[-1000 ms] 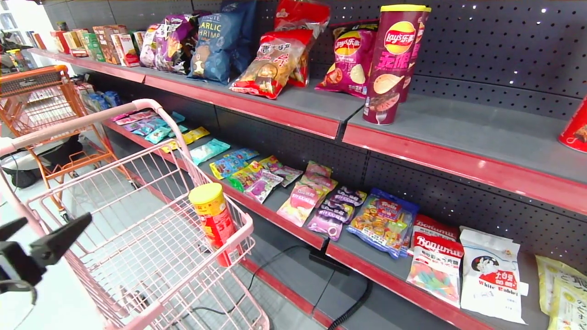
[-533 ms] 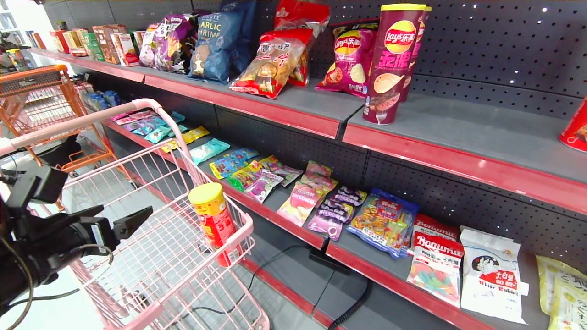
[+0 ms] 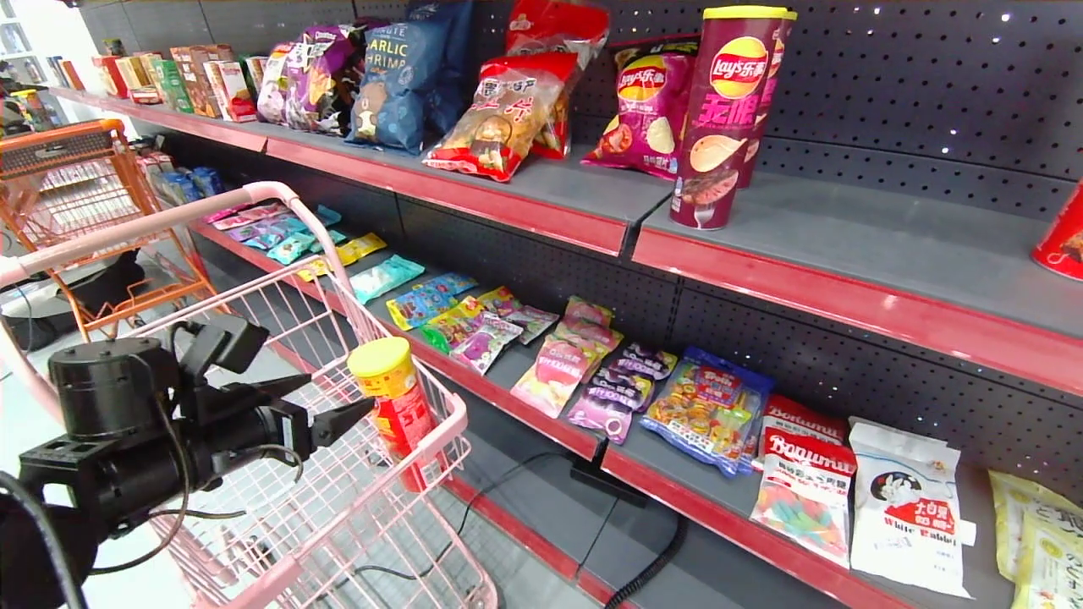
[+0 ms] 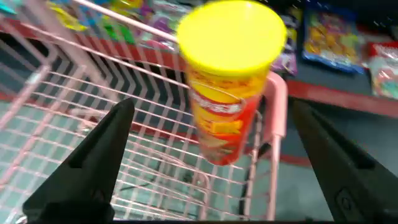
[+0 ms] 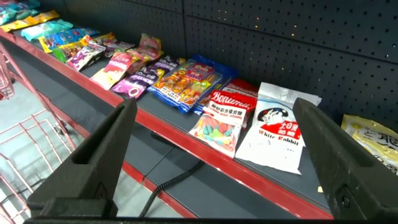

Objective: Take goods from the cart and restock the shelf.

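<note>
Holds left tool (image 3: 338, 396) spread wide in the cart (image 3: 448, 419), near the can (image 3: 398, 397) upright in its corner; holds right tool (image 5: 214, 102) wide in front of the lower shelf (image 5: 205, 149).

Red canister (image 3: 396, 397), yellow lid, in the pink cart (image 3: 169, 222) at its corner nearest the shelves: lower part screened by the cart's wire and rim; label blurred in the left wrist view.
Rear purple canister (image 3: 764, 127), upper shelf (image 3: 846, 245): almost wholly hidden behind the front purple canister (image 3: 719, 118).
Red container (image 3: 1062, 237), same shelf: cut off by the right picture edge.
Yellow packets (image 3: 1045, 541), lower shelf (image 3: 668, 486): cut off at right and bottom.
Boxes (image 3: 169, 80), far end of upper shelf: contents too small to tell.
Orange cart (image 3: 76, 186): cut off at left.
Black cable (image 3: 651, 550), floor: end runs past the bottom edge.
</note>
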You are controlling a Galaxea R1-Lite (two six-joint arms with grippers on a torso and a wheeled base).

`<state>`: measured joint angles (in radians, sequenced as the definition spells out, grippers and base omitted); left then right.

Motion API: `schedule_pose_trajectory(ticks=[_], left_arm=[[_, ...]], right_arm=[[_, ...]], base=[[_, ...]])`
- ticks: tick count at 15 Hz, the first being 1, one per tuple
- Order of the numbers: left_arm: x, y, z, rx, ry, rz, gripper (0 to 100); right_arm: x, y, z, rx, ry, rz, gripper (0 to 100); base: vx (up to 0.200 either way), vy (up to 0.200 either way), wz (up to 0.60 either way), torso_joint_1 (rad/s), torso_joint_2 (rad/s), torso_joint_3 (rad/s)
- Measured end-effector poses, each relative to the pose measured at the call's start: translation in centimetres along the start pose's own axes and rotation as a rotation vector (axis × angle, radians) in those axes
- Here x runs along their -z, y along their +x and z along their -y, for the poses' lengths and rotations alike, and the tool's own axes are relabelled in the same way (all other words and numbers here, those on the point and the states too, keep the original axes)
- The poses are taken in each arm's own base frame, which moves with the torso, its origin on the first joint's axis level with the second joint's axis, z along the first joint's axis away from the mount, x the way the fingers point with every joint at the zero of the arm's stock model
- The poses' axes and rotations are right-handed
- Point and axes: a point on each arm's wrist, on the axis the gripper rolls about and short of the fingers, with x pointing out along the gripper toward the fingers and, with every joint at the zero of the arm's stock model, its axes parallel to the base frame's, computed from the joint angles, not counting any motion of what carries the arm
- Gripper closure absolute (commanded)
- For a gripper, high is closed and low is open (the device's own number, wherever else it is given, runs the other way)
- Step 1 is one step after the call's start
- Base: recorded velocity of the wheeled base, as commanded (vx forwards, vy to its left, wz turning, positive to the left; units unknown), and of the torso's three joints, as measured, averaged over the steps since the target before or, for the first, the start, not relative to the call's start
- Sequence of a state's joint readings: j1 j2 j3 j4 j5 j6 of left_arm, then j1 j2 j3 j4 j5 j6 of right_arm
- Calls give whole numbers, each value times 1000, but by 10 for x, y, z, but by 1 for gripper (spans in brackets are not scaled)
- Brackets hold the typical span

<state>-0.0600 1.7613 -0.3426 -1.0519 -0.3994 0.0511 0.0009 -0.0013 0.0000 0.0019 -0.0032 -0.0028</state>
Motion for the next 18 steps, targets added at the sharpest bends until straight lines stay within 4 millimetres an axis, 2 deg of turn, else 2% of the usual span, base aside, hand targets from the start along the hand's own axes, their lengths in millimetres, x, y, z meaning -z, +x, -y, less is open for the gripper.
schedule_pose_trajectory(ticks=[3,7,11,14,18], left_arm=[[10,13,0,48,38,-43,0],[7,30,-7,29,50,-36,0],[5,38,-3,-28,49,-16,0],[-1,46,9,-74,0,48,0],[4,60,25,-80,-3,77,0]], right_arm=[[0,0,0,0,0,0,0],[0,0,0,0,0,0,0],[0,0,0,0,0,0,0],[0,0,0,0,0,0,0],[0,0,0,0,0,0,0]], base=[[0,0,0,0,0,0],[0,0,0,0,0,0],[0,0,0,0,0,0],[0,0,0,0,0,0],[0,0,0,0,0,0]])
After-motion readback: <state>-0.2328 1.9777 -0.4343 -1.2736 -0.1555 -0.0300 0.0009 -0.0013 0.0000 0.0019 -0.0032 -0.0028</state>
